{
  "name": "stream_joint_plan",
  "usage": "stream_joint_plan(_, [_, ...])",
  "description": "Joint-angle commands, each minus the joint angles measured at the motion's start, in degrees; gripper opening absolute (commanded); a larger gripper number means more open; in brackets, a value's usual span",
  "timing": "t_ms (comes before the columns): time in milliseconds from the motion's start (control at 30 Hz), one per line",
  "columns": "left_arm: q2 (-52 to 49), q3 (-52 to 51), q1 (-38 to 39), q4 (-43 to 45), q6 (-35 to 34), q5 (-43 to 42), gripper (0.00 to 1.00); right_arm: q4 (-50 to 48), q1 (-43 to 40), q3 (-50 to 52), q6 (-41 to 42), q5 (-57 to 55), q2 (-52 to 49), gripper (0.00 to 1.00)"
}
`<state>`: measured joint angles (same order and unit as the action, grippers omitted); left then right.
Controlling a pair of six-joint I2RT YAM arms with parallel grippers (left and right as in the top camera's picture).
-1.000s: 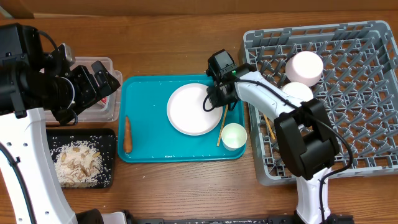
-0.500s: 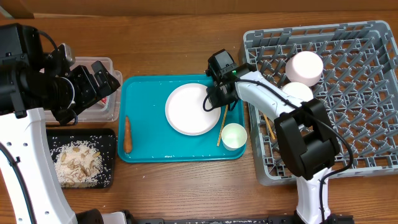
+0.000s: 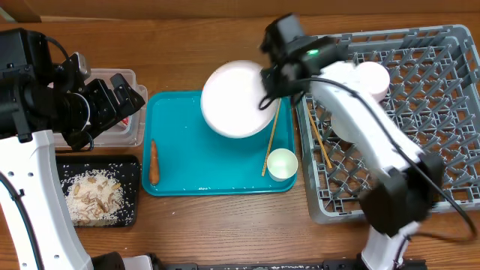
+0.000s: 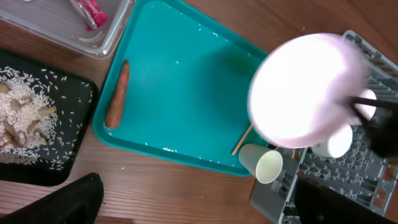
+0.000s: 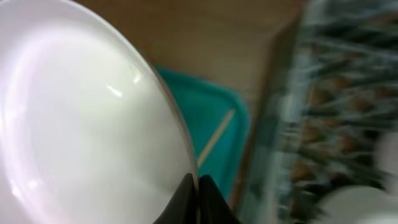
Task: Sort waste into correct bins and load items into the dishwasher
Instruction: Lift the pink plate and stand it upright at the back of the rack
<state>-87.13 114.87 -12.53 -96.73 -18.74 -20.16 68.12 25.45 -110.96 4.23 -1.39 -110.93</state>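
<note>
While the right gripper point(image 3: 265, 88) clamps its fingers shut on the rim of the pale pinkish-white round plate point(image 3: 234, 99), the dish hangs in the air over a corner of the teal plastic tray point(image 3: 187, 169), just beside the large grey lattice dish rack point(image 3: 427, 142). A small white cup point(image 3: 282, 163) and a thin wooden chopstick point(image 3: 271, 139) lie on the tray below. Across the table, the left gripper point(image 3: 124, 96) (jaws spread wide, holding nothing) hovers over the clear rectangular plastic tub point(image 3: 133, 131).

My right gripper point(image 3: 265, 94) is pinched tight, its arm stretched far forward; my left gripper point(image 3: 129, 94) hangs with fingers spread wide.
</note>
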Motion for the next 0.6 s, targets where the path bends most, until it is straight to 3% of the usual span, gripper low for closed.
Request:
stream_joint_plan(0, [0.02, 0.35, -0.2, -0.07, -0.11, -0.22, 1.0, 1.7, -2.38, -2.67, 0.09, -20.52, 7.96, 0.04])
stream_joint_plan(200, [0.02, 0.35, -0.2, -0.07, -0.13, -0.2, 1.0, 1.36, -5.88, -2.56, 0.83, -45.77, 9.81, 0.04])
stream_joint_plan(433, [0.02, 0.35, -0.2, -0.07, -0.13, -0.22, 1.0, -2.64, -9.81, -0.07, 5.03, -59.95, 8.24, 0.04])
stream_joint_plan(567, [0.02, 0.35, -0.2, -0.07, -0.11, -0.2, 1.0, -4.68, -10.1, 2.4, 5.05, -60.41, 7.61, 0.04])
